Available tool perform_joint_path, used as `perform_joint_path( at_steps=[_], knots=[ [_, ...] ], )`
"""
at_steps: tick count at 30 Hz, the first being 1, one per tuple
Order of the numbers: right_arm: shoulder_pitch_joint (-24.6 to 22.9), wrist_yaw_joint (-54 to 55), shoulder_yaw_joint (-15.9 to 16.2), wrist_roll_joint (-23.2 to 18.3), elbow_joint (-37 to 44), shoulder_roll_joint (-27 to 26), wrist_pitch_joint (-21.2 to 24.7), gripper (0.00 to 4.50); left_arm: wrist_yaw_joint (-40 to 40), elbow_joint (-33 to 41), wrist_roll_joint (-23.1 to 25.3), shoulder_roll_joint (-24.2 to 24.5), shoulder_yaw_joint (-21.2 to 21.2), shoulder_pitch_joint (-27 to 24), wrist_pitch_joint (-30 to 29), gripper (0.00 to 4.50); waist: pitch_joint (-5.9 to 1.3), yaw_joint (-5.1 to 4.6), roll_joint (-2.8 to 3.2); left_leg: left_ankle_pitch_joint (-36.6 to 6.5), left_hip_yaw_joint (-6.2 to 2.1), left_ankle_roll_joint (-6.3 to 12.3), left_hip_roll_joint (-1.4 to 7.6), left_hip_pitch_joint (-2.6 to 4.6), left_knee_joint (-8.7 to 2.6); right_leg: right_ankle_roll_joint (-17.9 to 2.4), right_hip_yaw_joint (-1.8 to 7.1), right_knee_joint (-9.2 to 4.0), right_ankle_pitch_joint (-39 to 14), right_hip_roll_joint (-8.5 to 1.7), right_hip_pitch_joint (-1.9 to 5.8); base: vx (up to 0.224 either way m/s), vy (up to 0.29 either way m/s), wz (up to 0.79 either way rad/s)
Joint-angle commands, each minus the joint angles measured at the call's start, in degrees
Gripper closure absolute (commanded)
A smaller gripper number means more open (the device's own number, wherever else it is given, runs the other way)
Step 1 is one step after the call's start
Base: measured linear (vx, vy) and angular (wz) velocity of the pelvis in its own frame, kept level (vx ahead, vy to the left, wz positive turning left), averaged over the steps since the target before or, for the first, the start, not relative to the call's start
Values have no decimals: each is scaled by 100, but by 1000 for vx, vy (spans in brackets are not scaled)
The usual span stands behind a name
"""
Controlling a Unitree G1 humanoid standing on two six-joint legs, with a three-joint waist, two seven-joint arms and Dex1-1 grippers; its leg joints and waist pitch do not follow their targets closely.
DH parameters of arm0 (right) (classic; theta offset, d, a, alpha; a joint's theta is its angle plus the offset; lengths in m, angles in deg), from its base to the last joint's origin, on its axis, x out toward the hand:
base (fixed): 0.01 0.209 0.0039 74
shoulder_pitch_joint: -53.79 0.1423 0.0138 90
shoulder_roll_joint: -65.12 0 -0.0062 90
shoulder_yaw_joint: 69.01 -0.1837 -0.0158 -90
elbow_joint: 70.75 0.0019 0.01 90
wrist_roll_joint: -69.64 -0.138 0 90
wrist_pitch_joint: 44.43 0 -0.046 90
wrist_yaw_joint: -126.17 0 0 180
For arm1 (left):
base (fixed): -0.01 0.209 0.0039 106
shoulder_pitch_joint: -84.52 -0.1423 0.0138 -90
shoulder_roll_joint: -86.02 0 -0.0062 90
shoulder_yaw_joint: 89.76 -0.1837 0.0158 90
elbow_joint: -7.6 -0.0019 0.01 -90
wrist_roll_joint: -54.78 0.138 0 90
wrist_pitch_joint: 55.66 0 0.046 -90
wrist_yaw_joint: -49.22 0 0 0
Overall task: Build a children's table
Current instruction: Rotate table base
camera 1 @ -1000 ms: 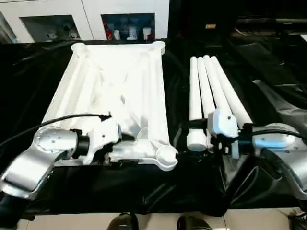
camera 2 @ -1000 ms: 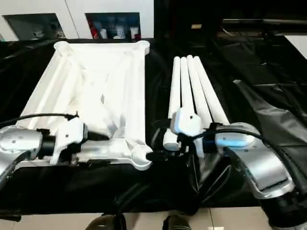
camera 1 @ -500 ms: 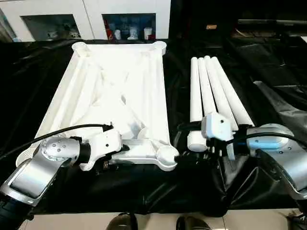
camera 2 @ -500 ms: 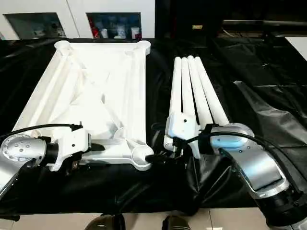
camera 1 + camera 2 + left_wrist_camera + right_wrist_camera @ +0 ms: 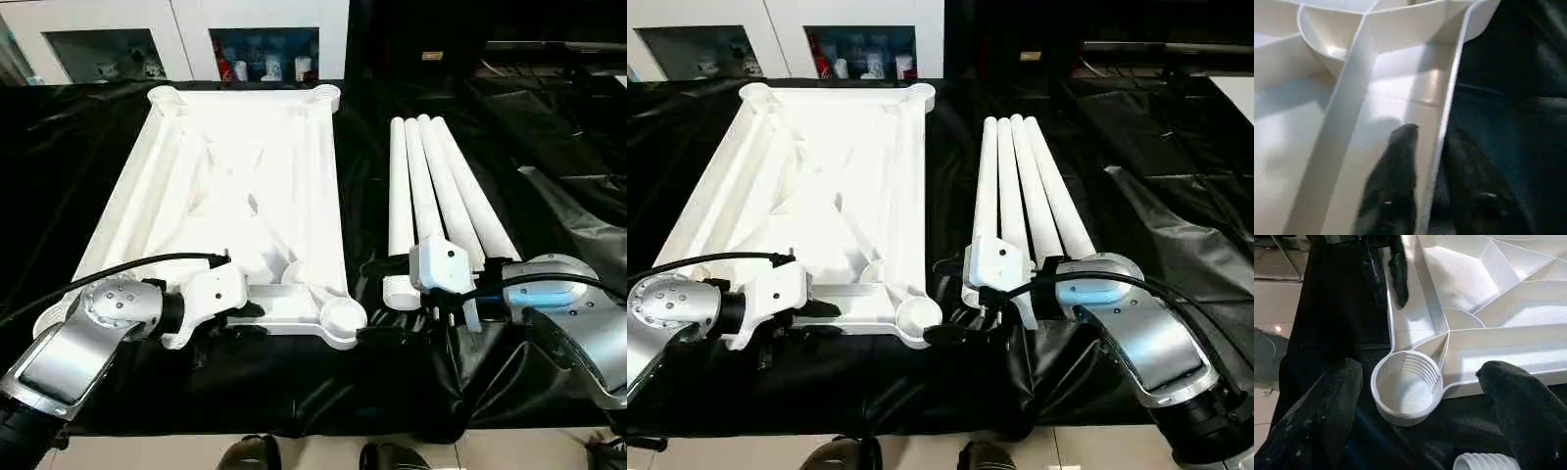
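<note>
From the head views, the tabletop (image 5: 235, 196) lies upside down on the black sheet (image 5: 294, 382), ribs up, with round sockets at its corners. Four legs (image 5: 431, 191) lie side by side just to its right. The left gripper (image 5: 818, 309) reaches along the tabletop's near edge; the right gripper (image 5: 955, 318) sits between the near right corner socket (image 5: 918, 315) and the near ends of the legs. A white cabinet (image 5: 176, 39) stands behind, and shoes (image 5: 250, 455) show at the bottom edge.

The left wrist view adds the grip itself: one black finger (image 5: 1396, 176) lies inside the rim wall (image 5: 1449, 107) and the other outside, still closing on that thin wall.

The right wrist view shows its two fingers (image 5: 1327, 401) spread wide on either side of the ribbed socket, touching nothing, with a leg end (image 5: 1484, 462) close by.
</note>
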Motion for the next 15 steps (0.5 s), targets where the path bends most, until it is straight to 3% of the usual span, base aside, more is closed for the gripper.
perform_joint_path(
  at_steps=[1, 9, 15],
  knots=[
    [2, -46, 82, 45, 69, 19, -17, 31, 37, 67, 89, 87, 7, -45, -44, 373, -452, 16, -73, -200, -197, 807, 495, 134, -399, -1581, 314, -358, -48, -556, 305, 0, 0, 0],
    [94, -13, 105, 89, -74, -101, -92, 31, 232, 55, 231, 171, 74, -200, -152, 437, -452, -17, -104, -239, -201, 791, 495, 130, -405, -1558, 312, -356, -47, -560, 310, 0, 0, 0],
    [122, 63, 81, 89, -131, -182, -87, 31, 471, 95, 192, 170, 372, -340, -286, 448, -436, -37, -107, -264, -194, 771, 491, 127, -405, -1569, 308, -367, -98, -548, 305, 0, 0, 0]
  ],
)
